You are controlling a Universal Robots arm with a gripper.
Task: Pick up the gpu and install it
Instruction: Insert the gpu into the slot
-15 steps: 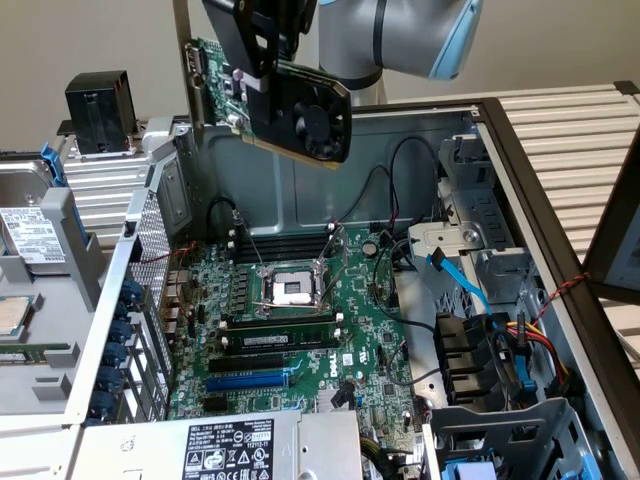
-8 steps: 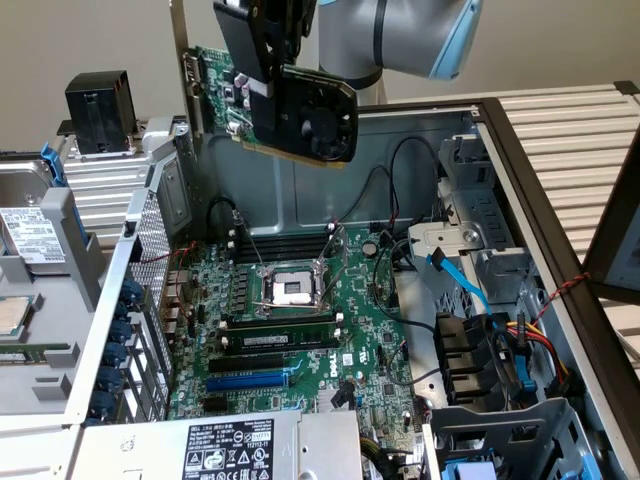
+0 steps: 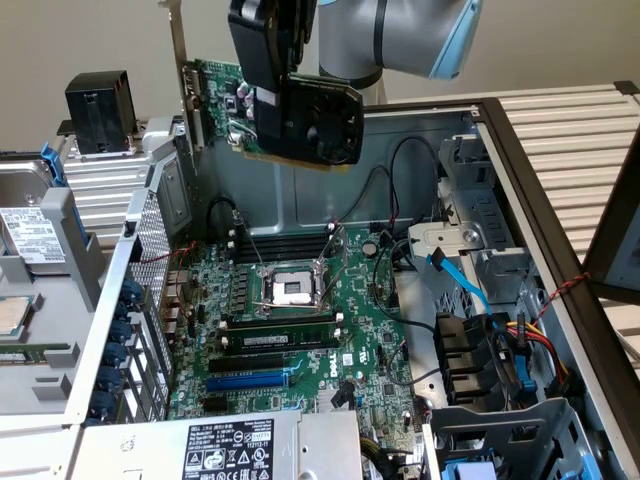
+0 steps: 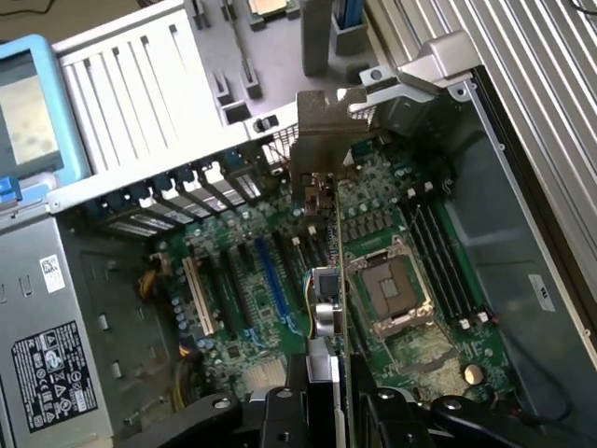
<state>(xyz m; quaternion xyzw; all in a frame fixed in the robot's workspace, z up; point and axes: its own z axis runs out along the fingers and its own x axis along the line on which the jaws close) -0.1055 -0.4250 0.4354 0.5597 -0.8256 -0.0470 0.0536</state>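
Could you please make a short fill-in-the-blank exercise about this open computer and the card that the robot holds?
1. The gripper holds the gpu ____ the motherboard, without touching it.
2. The gpu's circuit board is ____ in colour.
3. The processor socket on the motherboard is ____: no chip sits in it.

Missing words: above; green; empty.

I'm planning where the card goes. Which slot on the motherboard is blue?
The long blue slot on the motherboard. Its neighbours are black, and the white slot lies beyond one of them.
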